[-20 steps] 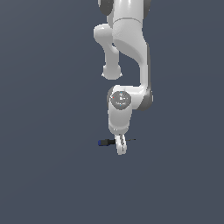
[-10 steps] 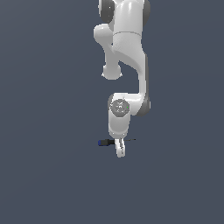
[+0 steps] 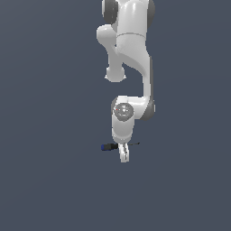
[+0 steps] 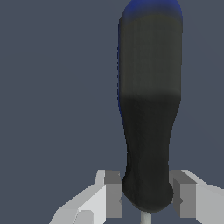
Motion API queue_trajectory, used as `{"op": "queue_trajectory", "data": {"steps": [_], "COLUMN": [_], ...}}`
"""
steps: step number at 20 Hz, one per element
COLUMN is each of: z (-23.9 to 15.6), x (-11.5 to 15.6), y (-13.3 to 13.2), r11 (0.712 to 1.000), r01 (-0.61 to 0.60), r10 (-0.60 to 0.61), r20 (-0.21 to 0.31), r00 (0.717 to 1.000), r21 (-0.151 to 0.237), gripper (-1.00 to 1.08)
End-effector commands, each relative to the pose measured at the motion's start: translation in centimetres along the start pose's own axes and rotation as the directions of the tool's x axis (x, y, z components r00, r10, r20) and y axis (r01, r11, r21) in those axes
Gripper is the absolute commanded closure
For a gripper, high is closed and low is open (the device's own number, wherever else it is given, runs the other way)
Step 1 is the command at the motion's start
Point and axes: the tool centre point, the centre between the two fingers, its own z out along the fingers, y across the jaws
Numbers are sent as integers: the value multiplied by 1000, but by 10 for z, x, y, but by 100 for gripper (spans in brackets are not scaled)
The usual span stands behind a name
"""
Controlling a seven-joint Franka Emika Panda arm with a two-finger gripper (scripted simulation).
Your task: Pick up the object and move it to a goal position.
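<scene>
— If the arm moves off fast, what worries you most?

— That the tool [image 3: 118, 145] could pivot. In the exterior view it lies level across the gripper [image 3: 124, 154], blue butt [image 3: 105, 147] poking toward that view's left and the thin shaft [image 3: 134, 144] toward its right. The wrist view shows the fingers [image 4: 112, 194] on either side of the narrow end of the handle [image 4: 150, 109], where the shaft begins, so most of the handle hangs out to one side. A quick swing might twist it about the pinch.

— Are the jaws actually clamped on it?

— They stand close to the handle's sides, with a sliver of gap visible at one pad. I cannot tell whether they press or merely bracket it. If they only bracket it, a lift would leave it behind or drop it.

— Anything about the surfaces that makes slipping likelier?

— I'd judge so. The handle is round, smooth and matte black, bulging toward the butt and tapering where the pads sit; a rounded taper gives flat pads little to bite. The shaft is thin grey metal, slick-looking. The fingers are blocky, white with grey faces.

— And no goal marker?

— None shows; only plain dark ground.
</scene>
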Motion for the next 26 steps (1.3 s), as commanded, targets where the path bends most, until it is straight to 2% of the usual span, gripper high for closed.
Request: {"op": "queue_trajectory", "data": {"steps": [1,13,26], "z": [0,-24,-116], "x": [0,-3,-13], "y": [0,12,56], "r11": [1000,1000,1000], "r01": [0,0,-1], "r10": [0,0,1], "r20": [0,1,3], "r00": [1000,1000,1000], "r21": [0,0,0], "gripper": [108,108,108]}}
